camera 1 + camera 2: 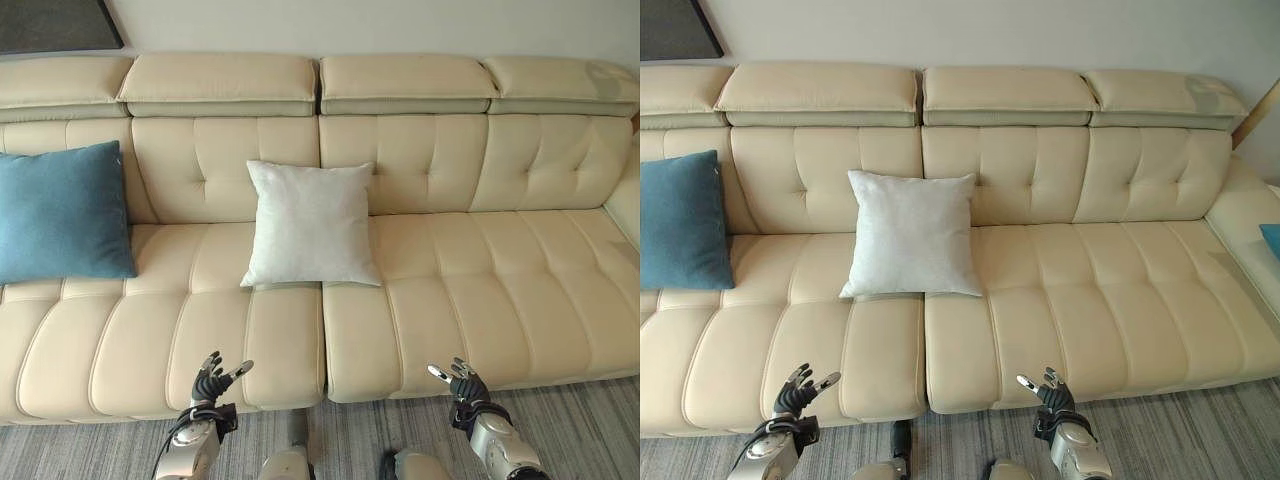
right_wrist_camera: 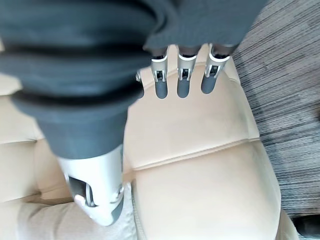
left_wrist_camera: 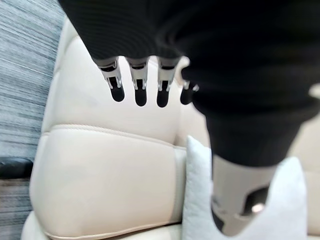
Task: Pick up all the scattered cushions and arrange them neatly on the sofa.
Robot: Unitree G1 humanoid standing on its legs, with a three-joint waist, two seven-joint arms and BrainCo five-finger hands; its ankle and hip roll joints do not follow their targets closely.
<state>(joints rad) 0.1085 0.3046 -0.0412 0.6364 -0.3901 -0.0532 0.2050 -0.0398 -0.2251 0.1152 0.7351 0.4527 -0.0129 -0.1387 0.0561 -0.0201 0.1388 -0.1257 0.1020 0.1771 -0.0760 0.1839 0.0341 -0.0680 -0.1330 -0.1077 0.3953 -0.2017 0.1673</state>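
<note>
Right, a blue cushion (image 1: 62, 212) leans on the sofa (image 1: 480, 290) backrest at far left, propped so it stands tidy. Then the left hand (image 1: 212, 381), fingers spread and empty, low at the seat edge. The white cushion (image 1: 312, 225) stands centred against the backrest (neatly enough). The right hand (image 1: 460, 382) hangs likewise spread, holding nothing. A blue corner (image 1: 1271, 238) peeks at far right, probably another cushion waiting.
</note>
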